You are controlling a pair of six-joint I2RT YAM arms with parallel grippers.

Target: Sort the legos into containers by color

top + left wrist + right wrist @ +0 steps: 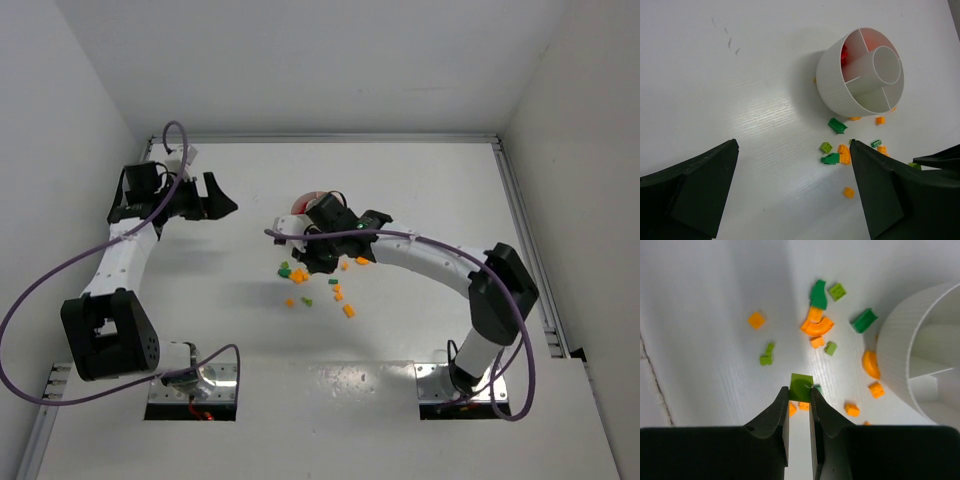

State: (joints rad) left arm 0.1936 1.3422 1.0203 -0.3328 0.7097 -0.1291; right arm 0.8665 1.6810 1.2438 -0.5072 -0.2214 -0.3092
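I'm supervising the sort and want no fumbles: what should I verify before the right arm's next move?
1. Right gripper shut on the green brick: ok.
2. Brick lifted off the table: ok.
3. Left gripper open, apart from the dish: ok.
4. Dish upright: ok.
5. Green's compartment known: cannot tell; only red bricks show inside.

Upper right of left wrist view: round white plastic dish [832, 87]. In its upper-left wedge: small red plastic legos [844, 54]. Below it, on flat white table [740, 75]: small orange and green plastic legos [842, 154]. Lower centre of right wrist view: small green plastic lego [801, 382] between right gripper [801, 391] fingertips.
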